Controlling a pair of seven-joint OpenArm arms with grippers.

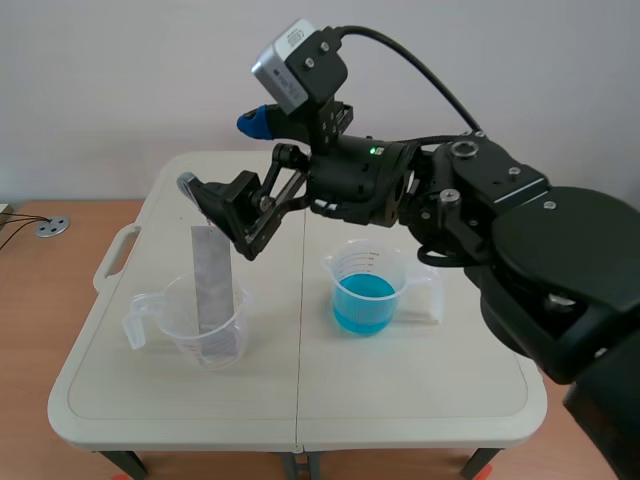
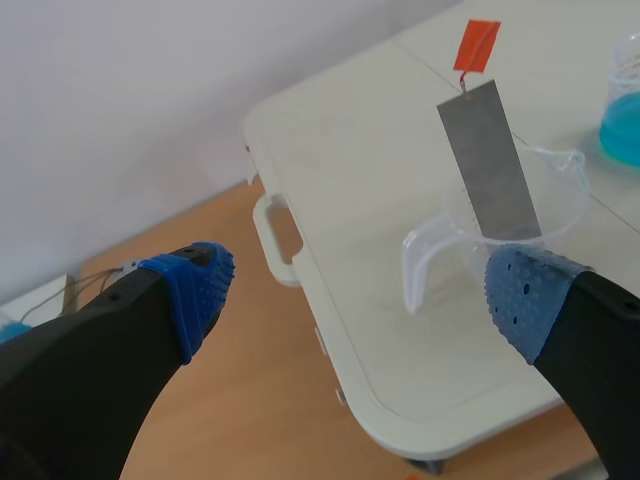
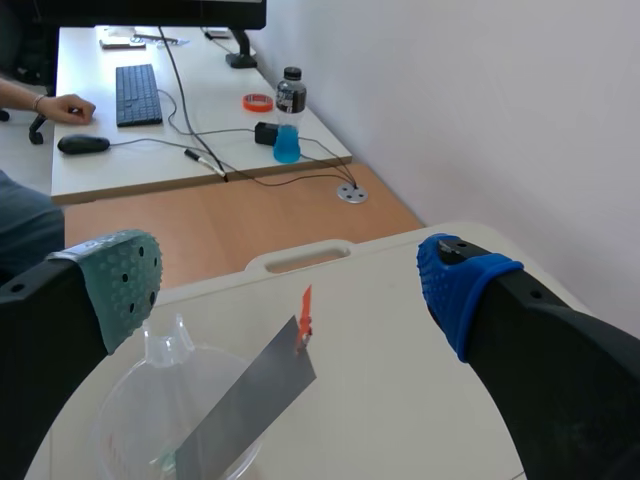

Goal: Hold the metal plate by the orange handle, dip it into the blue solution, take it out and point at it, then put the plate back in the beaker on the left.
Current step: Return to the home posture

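A grey metal plate (image 1: 210, 285) stands tilted in the clear beaker (image 1: 205, 325) on the left of the white table. Its orange handle (image 2: 476, 44) sticks up from the top end. The beaker of blue solution (image 1: 365, 290) stands to the right of it. My right gripper (image 1: 223, 152) hangs open just above the plate's top end, and the handle (image 3: 305, 318) lies a little below and between the spread fingers without touching them. My left gripper (image 2: 360, 292) is open and holds nothing, off the table's left side, facing the beaker (image 2: 500, 250) and the plate (image 2: 490, 165).
A clear handle sticks out on the right of the blue beaker. The table has a carry handle (image 1: 115, 255) on its left edge. Beyond the table, a desk (image 3: 200, 110) carries a keyboard, a mouse, cables and a bottle, with a person's hand (image 3: 60, 105) on it.
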